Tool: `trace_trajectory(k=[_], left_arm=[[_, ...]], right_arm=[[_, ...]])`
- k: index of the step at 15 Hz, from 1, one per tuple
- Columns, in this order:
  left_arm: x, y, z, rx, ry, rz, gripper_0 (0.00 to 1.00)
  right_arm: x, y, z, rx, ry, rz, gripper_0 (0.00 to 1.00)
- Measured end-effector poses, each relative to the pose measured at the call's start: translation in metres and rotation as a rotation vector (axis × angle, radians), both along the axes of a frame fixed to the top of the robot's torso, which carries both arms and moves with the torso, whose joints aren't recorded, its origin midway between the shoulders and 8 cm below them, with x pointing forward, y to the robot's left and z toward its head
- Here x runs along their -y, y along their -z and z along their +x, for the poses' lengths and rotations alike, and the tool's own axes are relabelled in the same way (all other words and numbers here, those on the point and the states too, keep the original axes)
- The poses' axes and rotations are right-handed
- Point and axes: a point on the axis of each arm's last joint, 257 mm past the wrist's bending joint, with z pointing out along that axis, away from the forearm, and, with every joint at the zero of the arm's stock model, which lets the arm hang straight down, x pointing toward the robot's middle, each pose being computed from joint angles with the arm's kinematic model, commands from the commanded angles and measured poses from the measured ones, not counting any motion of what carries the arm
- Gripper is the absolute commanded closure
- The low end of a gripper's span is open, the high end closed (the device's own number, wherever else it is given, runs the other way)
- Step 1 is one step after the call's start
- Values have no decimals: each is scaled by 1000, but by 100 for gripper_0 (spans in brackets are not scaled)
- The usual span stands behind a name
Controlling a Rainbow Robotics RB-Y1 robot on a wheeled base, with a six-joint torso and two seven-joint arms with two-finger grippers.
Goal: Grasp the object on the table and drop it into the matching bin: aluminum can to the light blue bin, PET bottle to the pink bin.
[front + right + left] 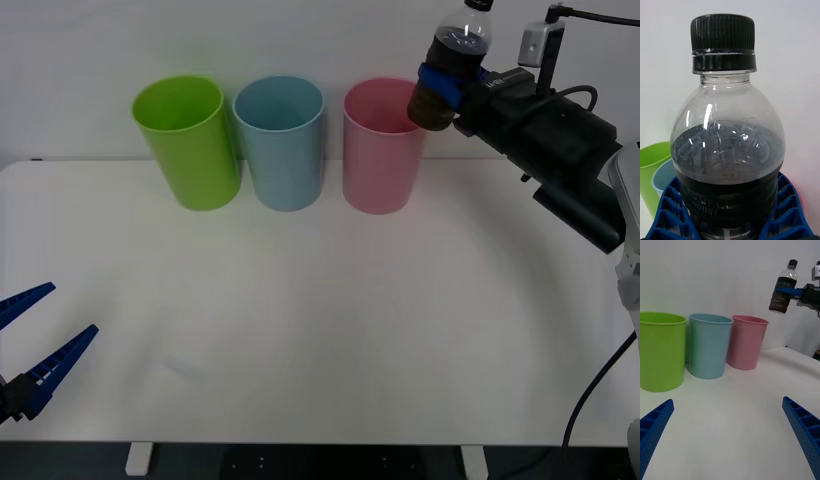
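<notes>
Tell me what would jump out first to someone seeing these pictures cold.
The bottle of dark liquid, clamped in the right gripper and held high in the air beside the pink bin's rim, not yet over its mouth. Next, the row of three bins at the table's far edge: green, blue, pink. The left gripper waits open at the near left corner.

front: high, looking down the table (320,330) | wrist views: low, close | shared: pink bin (380,150)
</notes>
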Motion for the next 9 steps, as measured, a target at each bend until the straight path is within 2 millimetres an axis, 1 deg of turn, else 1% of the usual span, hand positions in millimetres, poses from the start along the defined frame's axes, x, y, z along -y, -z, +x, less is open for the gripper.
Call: trace_trajectory(k=[1, 3, 6, 9], left_arm=[[0, 0, 0, 0, 0, 0, 0], [0, 0, 0, 0, 0, 0, 0], [0, 0, 0, 0, 0, 0, 0], [0, 0, 0, 0, 0, 0, 0]], right_arm=[[-6, -2, 11, -7, 2, 1, 100], [-16, 0, 33, -32, 17, 1, 100], [-26, 2, 61, -56, 64, 4, 100], [-32, 2, 83, -51, 131, -12, 100]])
